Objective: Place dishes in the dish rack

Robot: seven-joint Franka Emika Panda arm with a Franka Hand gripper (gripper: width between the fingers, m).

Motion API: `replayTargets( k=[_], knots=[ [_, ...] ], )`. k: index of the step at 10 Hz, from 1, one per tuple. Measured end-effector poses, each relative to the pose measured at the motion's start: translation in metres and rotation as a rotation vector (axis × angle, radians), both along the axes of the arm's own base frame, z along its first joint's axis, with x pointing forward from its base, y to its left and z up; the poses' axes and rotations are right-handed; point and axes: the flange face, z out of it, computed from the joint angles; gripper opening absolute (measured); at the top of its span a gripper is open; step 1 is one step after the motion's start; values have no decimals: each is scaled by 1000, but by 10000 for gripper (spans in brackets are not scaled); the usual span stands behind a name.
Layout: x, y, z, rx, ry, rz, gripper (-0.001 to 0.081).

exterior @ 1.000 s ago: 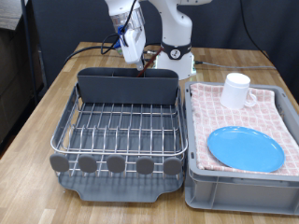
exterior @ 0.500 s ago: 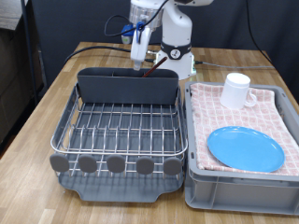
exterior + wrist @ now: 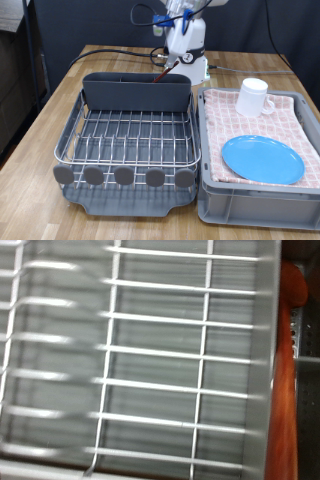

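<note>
The reddish-brown wooden spoon (image 3: 159, 76) stands in the tall grey back compartment (image 3: 120, 93) of the dish rack (image 3: 128, 137); its handle sticks up above the rim. In the wrist view the spoon (image 3: 285, 390) runs along one side of the rack's silver wires (image 3: 150, 350). My gripper (image 3: 177, 17) is just above the rack's back edge, blurred, with nothing visible in it. The light-blue plate (image 3: 262, 158) and the white mug (image 3: 254, 97) sit on the pink checked cloth on the exterior view's right.
The grey crate (image 3: 250, 203) with the pink checked cloth (image 3: 292, 118) stands right beside the rack. The robot's white base (image 3: 187, 55) and cables are behind the rack. Bare wooden table (image 3: 40, 125) lies on the exterior view's left.
My gripper has risen from the back compartment and moved up and to the exterior view's right. The spoon stays in the compartment.
</note>
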Motion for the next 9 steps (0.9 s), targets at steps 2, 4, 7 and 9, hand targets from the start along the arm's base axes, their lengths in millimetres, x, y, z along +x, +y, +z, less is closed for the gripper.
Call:
replayTargets(
  k=[2,4,7,9],
  knots=[
    [10,31,19,22,34,164,802],
    [19,60,35,72,31,212,802],
    [28,69,37,61,15,237,802],
    [45,85,48,66,-11,410,802]
  ],
)
